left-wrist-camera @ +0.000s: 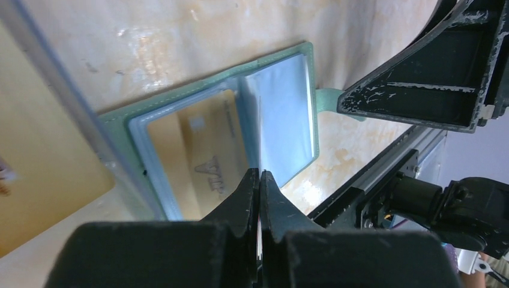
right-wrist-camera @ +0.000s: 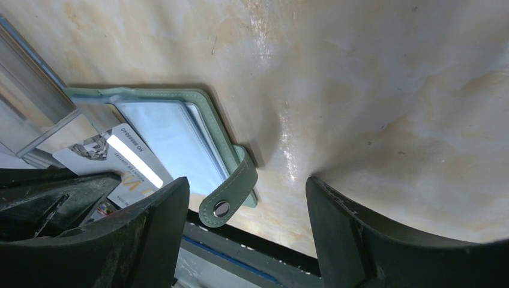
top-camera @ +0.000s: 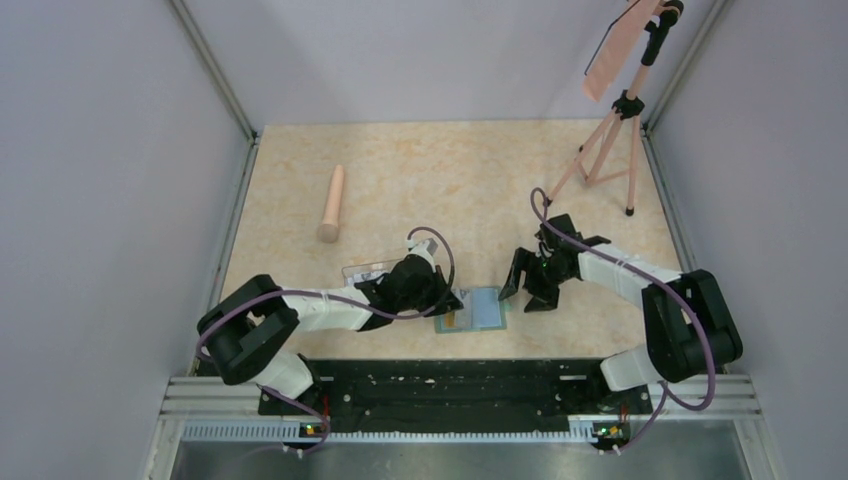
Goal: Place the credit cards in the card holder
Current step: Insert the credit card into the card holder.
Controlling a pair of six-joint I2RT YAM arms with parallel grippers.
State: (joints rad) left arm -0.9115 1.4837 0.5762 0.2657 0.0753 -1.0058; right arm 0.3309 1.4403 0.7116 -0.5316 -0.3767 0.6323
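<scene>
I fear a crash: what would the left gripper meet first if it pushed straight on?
The open wallet, right ahead of the left gripper; the card it pinches would likely touch first.

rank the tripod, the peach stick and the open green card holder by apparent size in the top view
1. tripod, clearly largest
2. peach stick and card holder: too close to rank; the stick looks longer, the holder wider

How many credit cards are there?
3: a gold card in the green wallet's pocket, a whitish card pinched in the left gripper, a yellow-orange card in the clear box. Others may be hidden.
</scene>
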